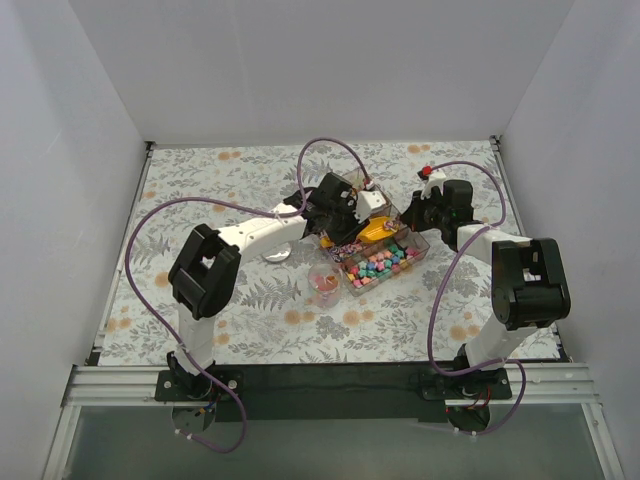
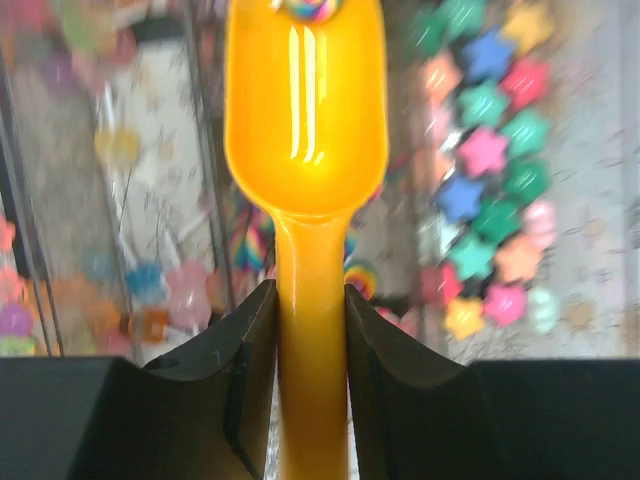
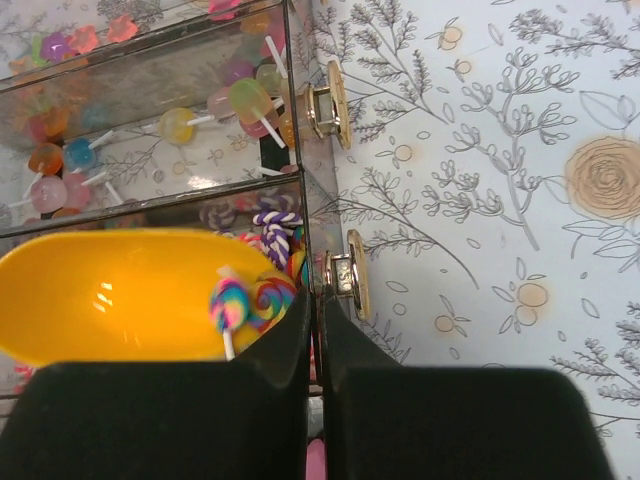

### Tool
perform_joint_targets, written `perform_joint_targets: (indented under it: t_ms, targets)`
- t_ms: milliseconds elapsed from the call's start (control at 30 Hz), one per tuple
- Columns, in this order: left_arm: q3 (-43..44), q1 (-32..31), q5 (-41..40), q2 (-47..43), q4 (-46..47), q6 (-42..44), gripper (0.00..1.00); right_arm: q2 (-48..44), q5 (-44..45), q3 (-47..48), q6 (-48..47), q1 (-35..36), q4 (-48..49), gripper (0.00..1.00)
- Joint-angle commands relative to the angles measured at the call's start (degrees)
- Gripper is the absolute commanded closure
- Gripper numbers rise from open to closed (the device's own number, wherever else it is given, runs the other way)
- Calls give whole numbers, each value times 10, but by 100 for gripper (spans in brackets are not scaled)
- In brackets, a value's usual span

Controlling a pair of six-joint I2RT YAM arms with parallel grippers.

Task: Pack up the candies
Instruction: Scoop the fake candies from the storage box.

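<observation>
Left gripper (image 2: 311,300) is clamped hard on the handle of the orange scoop (image 2: 305,110), one finger pressing each side, bowl pointing away from the wrist and roughly level. The scoop sits inside the clear box (image 1: 425,241), in its middle compartment. Two swirl lollipop candies (image 3: 232,305) lie right at the scoop's lip; the rest of the bowl is bare. More candies are loose in the box: star shapes in the neighbouring compartments, ball lollipops beyond the divider. Right gripper (image 3: 318,315) has its fingers drawn together on the box's side wall just beside the gold clasps (image 3: 350,285), apparently pinching it to steady the box; the wall is thin, so the contact is a judgement. A small cup (image 1: 323,272) with something pink inside stands on the tablecloth (image 3: 480,200) just beside the box's near-left corner. The step looks like scoop-and-carry to that cup. The load is small and sits at the very lip, so raise the tip a little before lifting or the candies roll off. Lift straight up, clear of the divider and wall. The right side should hold firm so the box doesn't skid. Travel level, stop low over the cup and tip slowly; the cup mouth looks no wider than the bowl, and the cup seems light enough to knock over.
</observation>
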Motion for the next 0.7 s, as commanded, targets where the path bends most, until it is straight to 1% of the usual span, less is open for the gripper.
perform_joint_targets:
  t_ms: [0,33,67,167,200,233,333,500,667]
  targets:
    - [51,-36,100,-11,46,25,100,-1,-92,0,45,40,-98,99]
    - [70,-43,89,-7,24,30,100,-6,-90,4,45,40,-108,99]
    - [81,-46,57,0,8,33,100,-8,-87,9,43,40,-113,99]
    - [121,-49,24,31,-67,43,100,-19,-78,15,33,40,-130,99]
    - [124,-49,3,36,-80,46,100,-22,-74,17,33,40,-133,99]
    - [124,-50,-4,40,-99,49,100,-22,-72,17,31,40,-138,99]
    - [119,-50,-14,41,-113,53,100,-21,-67,17,27,41,-139,99]
    - [103,-50,5,44,-106,45,100,-8,-69,17,30,40,-139,99]
    - [38,-39,30,11,-23,9,100,-10,-56,13,25,39,-140,99]
